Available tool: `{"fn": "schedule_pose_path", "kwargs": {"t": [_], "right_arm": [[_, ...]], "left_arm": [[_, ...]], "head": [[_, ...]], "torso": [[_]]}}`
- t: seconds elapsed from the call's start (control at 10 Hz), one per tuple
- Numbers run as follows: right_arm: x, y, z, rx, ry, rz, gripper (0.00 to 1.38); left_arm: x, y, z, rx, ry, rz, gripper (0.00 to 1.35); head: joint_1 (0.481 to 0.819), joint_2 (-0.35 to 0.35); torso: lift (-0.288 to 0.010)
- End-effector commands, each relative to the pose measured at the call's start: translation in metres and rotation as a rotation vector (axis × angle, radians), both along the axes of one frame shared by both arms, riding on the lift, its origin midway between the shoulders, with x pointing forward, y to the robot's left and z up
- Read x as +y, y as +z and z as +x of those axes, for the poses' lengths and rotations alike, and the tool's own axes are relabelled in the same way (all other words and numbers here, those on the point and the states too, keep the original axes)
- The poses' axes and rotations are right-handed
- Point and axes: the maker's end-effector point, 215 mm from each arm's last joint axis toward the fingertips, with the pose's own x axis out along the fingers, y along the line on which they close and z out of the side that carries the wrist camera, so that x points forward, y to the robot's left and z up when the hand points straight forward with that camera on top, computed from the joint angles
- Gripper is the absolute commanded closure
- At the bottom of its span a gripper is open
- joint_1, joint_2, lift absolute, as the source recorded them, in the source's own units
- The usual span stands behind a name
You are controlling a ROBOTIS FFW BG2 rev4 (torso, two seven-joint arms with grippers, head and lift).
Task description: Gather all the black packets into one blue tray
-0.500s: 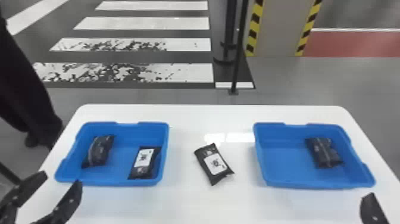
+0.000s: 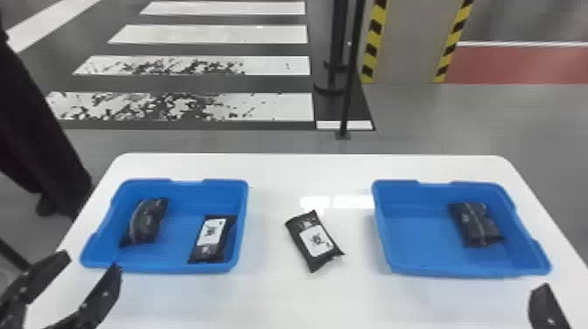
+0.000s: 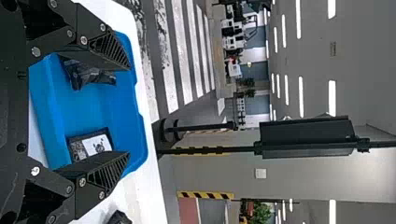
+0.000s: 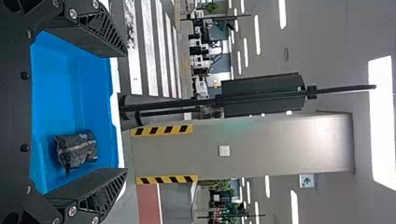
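A black packet lies in a blue tray. The gripper's two fingers are wide apart.

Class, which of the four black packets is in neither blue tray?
The middle packet, lying label-up on the white table between the left tray and the right tray. The other three packets lie inside trays: two left, one right.

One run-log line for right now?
left gripper: open, empty; right gripper: open, empty; left tray: two packets; right tray: one packet; loose packet: table, between trays
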Motion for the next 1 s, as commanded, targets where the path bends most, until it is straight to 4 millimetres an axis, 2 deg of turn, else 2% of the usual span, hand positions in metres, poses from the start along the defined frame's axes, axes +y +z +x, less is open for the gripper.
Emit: {"fn": "schedule_pose_path", "kwargs": {"t": [0.0, 0.3, 0.5, 0.6, 0.8, 0.9], "right_arm": [[-0.001, 0.0, 0.0, 0.0, -0.002, 0.003, 0.15], [0.0, -0.002, 0.0, 0.005, -0.001, 0.006, 0.15], [0.001, -0.001, 0.002, 0.002, 0.0, 0.01, 0.15], [0.001, -0.002, 0.001, 0.005, 0.0, 0.01, 0.15], [0.002, -0.002, 0.002, 0.002, 0.001, 0.012, 0.15], [0.001, -0.003, 0.002, 0.004, -0.001, 0.016, 0.15]], "left_arm": [[-0.001, -0.004, 0.002, 0.013, 0.002, 0.006, 0.42], [-0.024, -0.018, 0.03, 0.058, -0.027, 0.006, 0.42], [-0.03, -0.025, 0.062, 0.074, -0.032, 0.039, 0.42], [-0.041, -0.033, 0.081, 0.08, -0.056, 0.027, 0.42], [-0.085, -0.045, 0.123, 0.08, -0.143, -0.011, 0.42], [-0.112, -0.053, 0.142, 0.091, -0.195, -0.027, 0.42]], "head": [[0.695, 0.013], [0.695, -0.009], [0.695, -0.03], [0.695, -0.035], [0.695, -0.056], [0.695, -0.089]], "torso": [[-0.11], [-0.11], [-0.11], [-0.11], [-0.11], [-0.11]]}}
